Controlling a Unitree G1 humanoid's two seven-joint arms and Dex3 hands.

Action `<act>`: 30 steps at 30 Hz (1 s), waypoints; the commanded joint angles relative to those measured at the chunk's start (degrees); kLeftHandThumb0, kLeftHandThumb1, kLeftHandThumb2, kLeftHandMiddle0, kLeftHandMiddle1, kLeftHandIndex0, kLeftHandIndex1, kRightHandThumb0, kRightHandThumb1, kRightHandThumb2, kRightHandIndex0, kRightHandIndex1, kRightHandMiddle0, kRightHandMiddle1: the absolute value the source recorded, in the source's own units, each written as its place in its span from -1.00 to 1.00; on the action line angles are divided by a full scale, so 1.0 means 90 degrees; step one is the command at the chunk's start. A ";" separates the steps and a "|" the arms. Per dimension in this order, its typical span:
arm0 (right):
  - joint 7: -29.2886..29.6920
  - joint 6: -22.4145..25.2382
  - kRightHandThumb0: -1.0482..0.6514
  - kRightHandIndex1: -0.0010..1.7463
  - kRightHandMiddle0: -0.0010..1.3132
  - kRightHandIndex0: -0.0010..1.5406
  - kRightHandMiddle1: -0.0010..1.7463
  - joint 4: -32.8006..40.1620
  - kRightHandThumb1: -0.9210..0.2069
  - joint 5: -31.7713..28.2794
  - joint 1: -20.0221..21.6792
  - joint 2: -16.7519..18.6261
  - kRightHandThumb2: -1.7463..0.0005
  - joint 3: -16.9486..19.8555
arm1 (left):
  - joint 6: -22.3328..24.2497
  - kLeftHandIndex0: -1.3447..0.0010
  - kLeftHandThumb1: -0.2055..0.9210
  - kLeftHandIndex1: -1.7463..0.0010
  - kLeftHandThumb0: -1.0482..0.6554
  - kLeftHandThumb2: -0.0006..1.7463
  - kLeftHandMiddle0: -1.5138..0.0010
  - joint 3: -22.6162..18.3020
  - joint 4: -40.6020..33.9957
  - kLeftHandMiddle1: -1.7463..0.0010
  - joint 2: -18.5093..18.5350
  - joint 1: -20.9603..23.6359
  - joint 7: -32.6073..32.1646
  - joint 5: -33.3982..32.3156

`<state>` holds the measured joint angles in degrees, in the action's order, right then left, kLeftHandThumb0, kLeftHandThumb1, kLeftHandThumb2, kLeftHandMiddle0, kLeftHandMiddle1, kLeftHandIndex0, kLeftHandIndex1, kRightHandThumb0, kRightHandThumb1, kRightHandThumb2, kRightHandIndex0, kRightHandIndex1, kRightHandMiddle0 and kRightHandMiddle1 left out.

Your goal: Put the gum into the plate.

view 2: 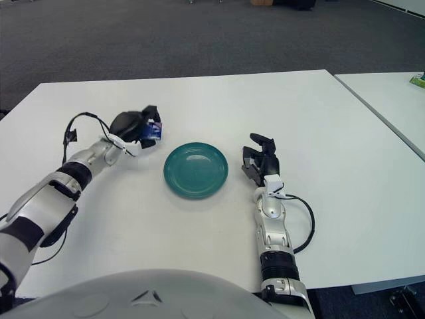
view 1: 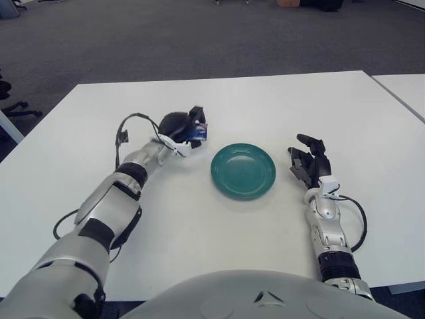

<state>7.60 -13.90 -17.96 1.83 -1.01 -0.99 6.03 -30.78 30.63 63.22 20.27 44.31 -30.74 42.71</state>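
Fingers, left hand (view 1: 180,128): I read them as curled around the gum (view 1: 198,132), black fingertips wrapped over its top and near side; the pack sticks out on the plate side of the fist.
Fingers, right hand (view 1: 307,163): loosely spread, pointing away from me, nothing between them.
Table (view 1: 265,100): white, fills most of my view; a second white tabletop (view 1: 406,90) shows at the right edge, apart from it by a narrow gap.
Left arm: reaches forward and inward across the table, with a black cable (view 1: 123,133) looping above the wrist.
Right arm: forearm lies along the table on the right of the plate, hand showing just beside the rim but apart from it.
Plate (view 1: 243,171): teal, round, flat on the table between the two hands; nothing in it.
Gum position: held in the left hand, up and to the left of the plate, outside its rim. I cannot tell whether it clears the table surface.
Gum appearance: small blue pack with a light patch on the visible face.
Gum orientation: too small and too covered by the fingers for me to read its long axis or which way it points.
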 commanded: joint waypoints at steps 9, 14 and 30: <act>0.0112 0.0442 -0.27 -0.21 -0.81 -0.51 0.19 -0.0302 -0.86 0.0036 -0.0360 0.0138 0.21 -0.0077 | -0.0335 0.14 0.00 -1.00 -0.31 0.44 -0.55 -0.0361 -0.0625 -1.00 0.0274 0.0037 0.0052 -0.0209; 0.0115 0.0434 -0.29 -0.22 -0.82 -0.53 0.18 -0.0321 -0.86 -0.0006 -0.0367 0.0153 0.21 -0.0063 | -0.0363 0.13 -0.01 -1.00 -0.31 0.45 -0.56 -0.0416 -0.0835 -1.00 0.0239 -0.0029 0.0124 -0.0239; 0.0124 0.0229 -0.26 -0.25 -0.85 -0.49 0.17 -0.0328 -0.89 -0.0059 -0.0429 0.0235 0.22 -0.0051 | 0.0338 0.10 -0.07 -1.00 -0.32 0.50 -0.57 -0.0381 -0.2982 -1.00 -0.0348 -0.1047 0.1437 -0.0439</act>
<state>8.53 -14.99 -17.88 1.75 -1.38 -0.02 5.62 -28.81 27.05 39.95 17.11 36.91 -20.97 39.42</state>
